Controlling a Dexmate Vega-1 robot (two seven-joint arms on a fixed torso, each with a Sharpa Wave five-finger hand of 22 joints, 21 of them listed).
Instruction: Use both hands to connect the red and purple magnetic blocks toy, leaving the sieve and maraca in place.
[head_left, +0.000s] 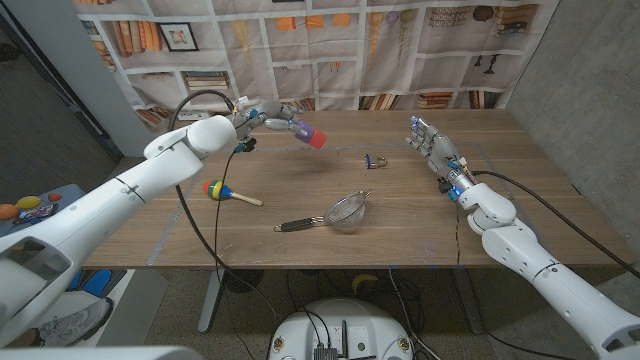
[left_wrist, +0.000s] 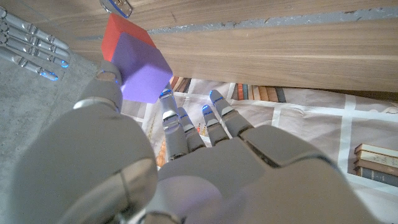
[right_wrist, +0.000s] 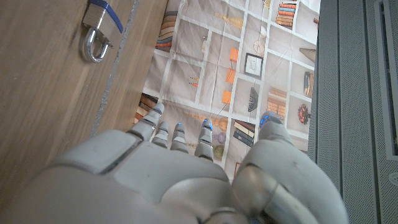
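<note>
From the head view I have the left hand (head_left: 268, 120) holding the joined red and purple blocks (head_left: 309, 134) above the table's (head_left: 400, 200) far side, while my right hand (head_left: 432, 143) stands empty, fingers apart. In the left wrist view the purple block (left_wrist: 144, 66) sits against the thumb with the red block (left_wrist: 122, 35) stuck to it. The right wrist view shows a padlock (right_wrist: 99, 31) on the wood beyond my empty fingers (right_wrist: 180, 137).

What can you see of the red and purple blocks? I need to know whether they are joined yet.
The blocks are two matte cubes, purple and red, already stuck face to face. The left hand holds them in the air above the table's far left part, red cube outward. Thumb and fingers touch the purple cube; nothing else touches them.
</note>
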